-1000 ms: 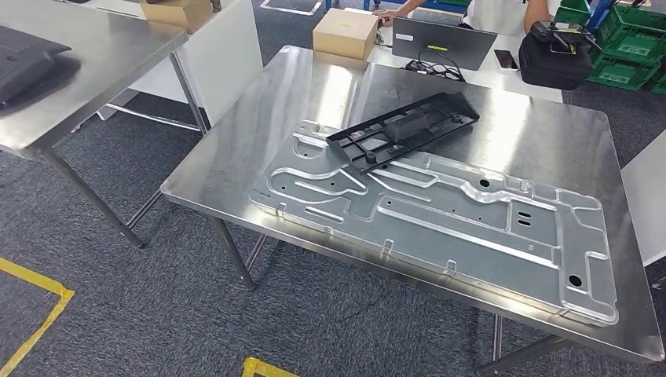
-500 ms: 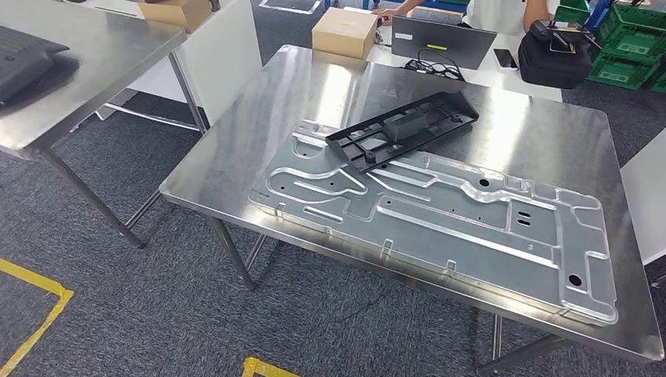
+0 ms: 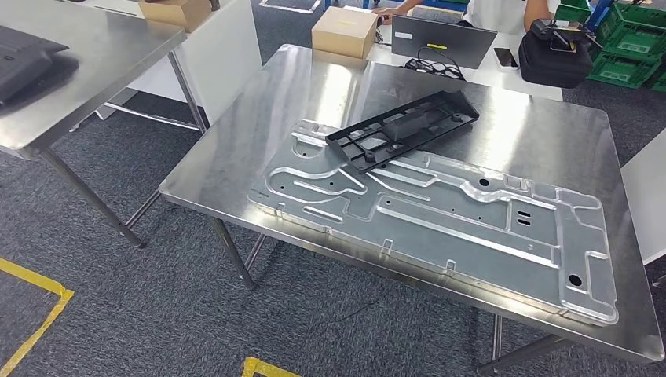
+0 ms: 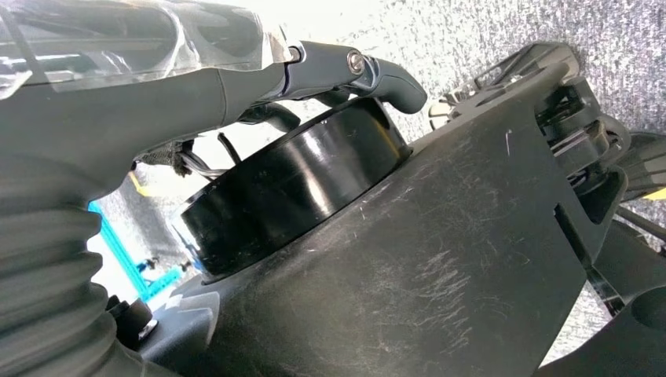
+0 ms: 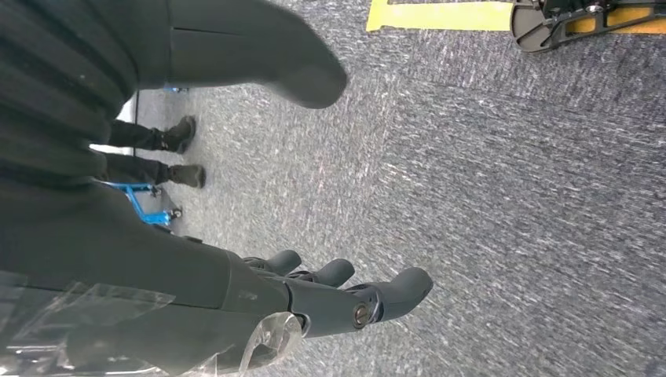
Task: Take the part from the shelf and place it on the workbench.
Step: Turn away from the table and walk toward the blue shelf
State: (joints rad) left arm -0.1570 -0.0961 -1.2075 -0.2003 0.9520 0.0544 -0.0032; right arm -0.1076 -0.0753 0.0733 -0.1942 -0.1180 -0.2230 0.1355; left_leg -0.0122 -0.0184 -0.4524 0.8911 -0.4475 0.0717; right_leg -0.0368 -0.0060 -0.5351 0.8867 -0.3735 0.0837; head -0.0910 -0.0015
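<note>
On the steel bench (image 3: 259,118) in front of me, in the head view, lies the long black plastic part (image 3: 402,128) with ribs and holes. It rests flat, one end on the bare steel and the other end overlapping the far edge of a large stamped silver metal panel (image 3: 440,224), which covers the near half of the bench.

Compared with the picture of half a second ago and the one before it, I see almost no difference: the part and the panel lie in the same place, and the whole picture has moved only very slightly, so it is my camera, not the things.

Behind the bench stand a brown cardboard box (image 3: 344,32), an open dark laptop (image 3: 442,41) and a black bag (image 3: 554,56); a person's hand (image 3: 385,16) is near the laptop. At the left there is a second steel table (image 3: 94,55).

The left robot hand (image 4: 236,71) hangs low, its fingers stretched over dark parts of the robot body; I cannot tell if they are spread or together. The right robot hand (image 5: 259,290) hangs over the grey carpet floor (image 5: 510,196), its fingers apart and holding nothing.
</note>
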